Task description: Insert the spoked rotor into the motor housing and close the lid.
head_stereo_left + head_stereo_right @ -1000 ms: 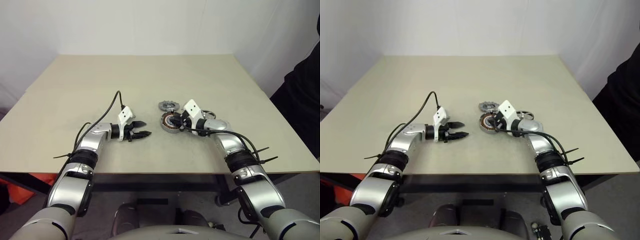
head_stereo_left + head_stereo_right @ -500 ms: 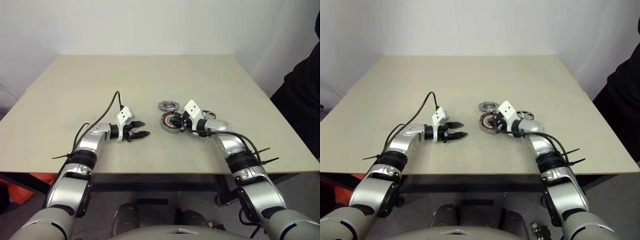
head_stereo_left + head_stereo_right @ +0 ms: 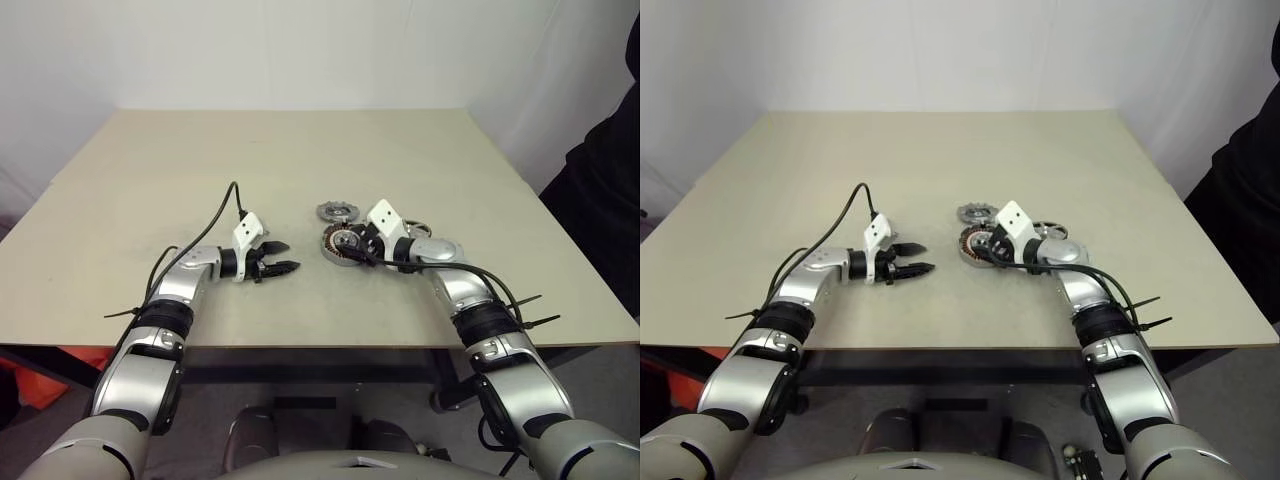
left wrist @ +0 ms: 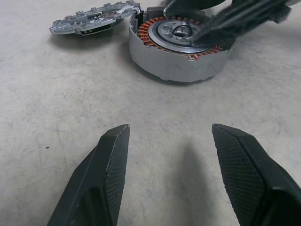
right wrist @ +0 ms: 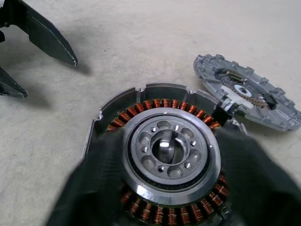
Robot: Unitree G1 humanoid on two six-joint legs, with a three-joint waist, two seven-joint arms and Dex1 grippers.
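Two black fingers of the right end effector (image 5: 160, 188) just spread apart, letting go of the hub inside the motor housing (image 4: 178, 47), the spoked rotor still on the table. Left end effector (image 4: 176, 176) hangs open nearby. Lid (image 5: 247, 92) lies beside it on the tabletop (image 3: 300, 160), so closing's still to come, I'd say.

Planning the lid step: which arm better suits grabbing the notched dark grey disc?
Probably right: right gripper, open over the copper-wound round housing, adjoins that disc; left gripper is farther.

Head stereo pair looking down over table (image 3: 300, 150); wrist views close, facing motor housing (image 4: 178, 47) from opposite sides, sharing lid (image 5: 247, 92).
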